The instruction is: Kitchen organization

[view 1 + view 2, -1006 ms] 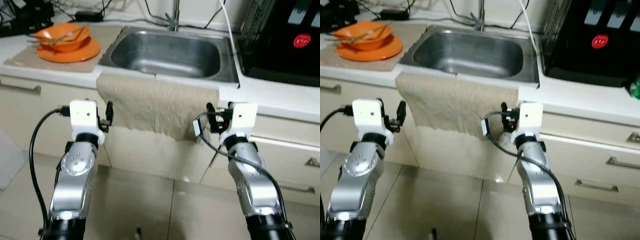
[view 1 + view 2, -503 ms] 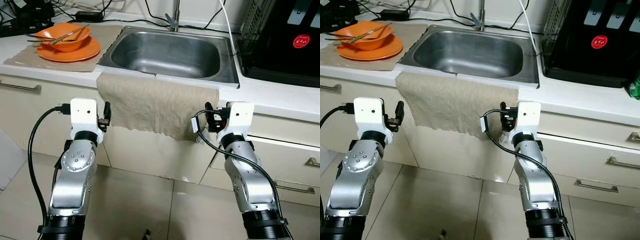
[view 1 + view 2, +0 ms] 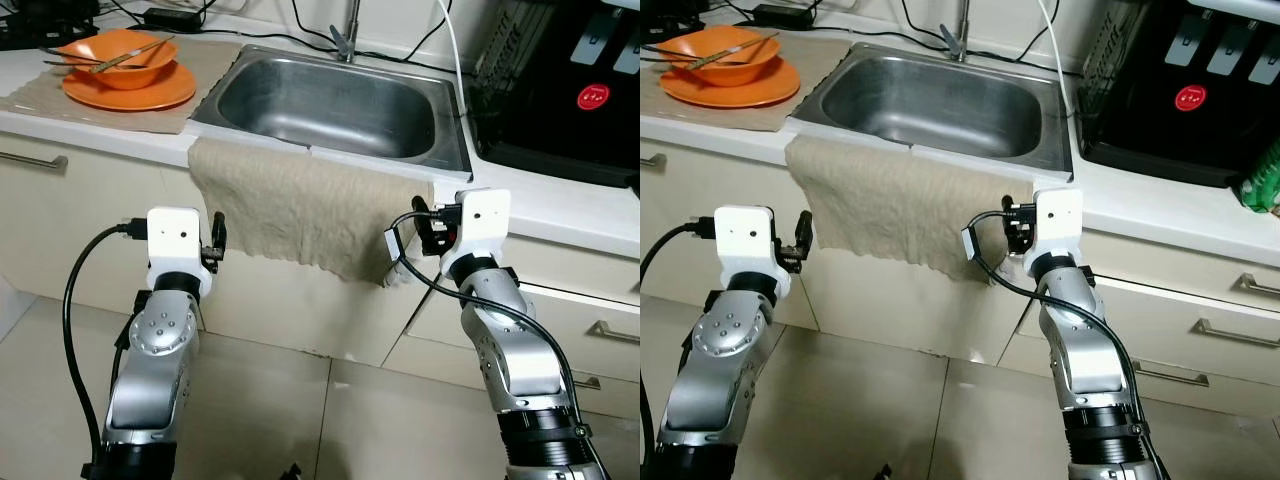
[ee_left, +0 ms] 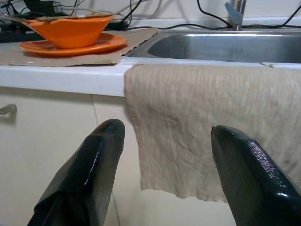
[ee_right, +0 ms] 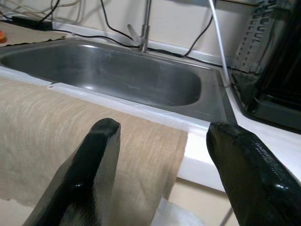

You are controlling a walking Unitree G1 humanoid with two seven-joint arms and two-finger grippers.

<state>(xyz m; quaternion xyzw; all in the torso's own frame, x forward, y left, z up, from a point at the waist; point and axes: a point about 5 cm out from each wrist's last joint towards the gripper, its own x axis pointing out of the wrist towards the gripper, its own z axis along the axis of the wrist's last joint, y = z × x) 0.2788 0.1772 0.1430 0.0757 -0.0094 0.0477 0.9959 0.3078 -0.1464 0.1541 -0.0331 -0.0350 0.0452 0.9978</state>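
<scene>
At the upper left of the left eye view an orange bowl [image 3: 118,48] is seen on an orange plate [image 3: 128,88], with chopsticks [image 3: 100,62] laid across the bowl and a beige mat [image 3: 40,95] under the plate. Lower left, the left gripper [image 3: 215,240] is held up in front of a cream cabinet [image 3: 70,225]; in the left wrist view its fingers [image 4: 89,174] are spread wide, nothing between them, and the left edge of the cloth [image 4: 202,127] is framed between them but set well beyond the tips. A drawer handle [image 4: 7,110] is caught at the edge of that view. At the centre the cloth [image 3: 300,205] is draped over the front rim of the steel sink [image 3: 330,100] and hangs down the cabinet face. The faucet [image 3: 345,40] stands behind the basin. At centre right the right gripper [image 3: 418,222] is held just beside the cloth's right edge; in the right wrist view its fingers [image 5: 84,174] are likewise parted and empty, with the cloth's right corner [image 5: 117,155] lying between and beyond them. A black appliance [image 3: 570,90] fills the upper right, and a green packet [image 3: 1262,180] is shown at the far right edge of the right eye view.
</scene>
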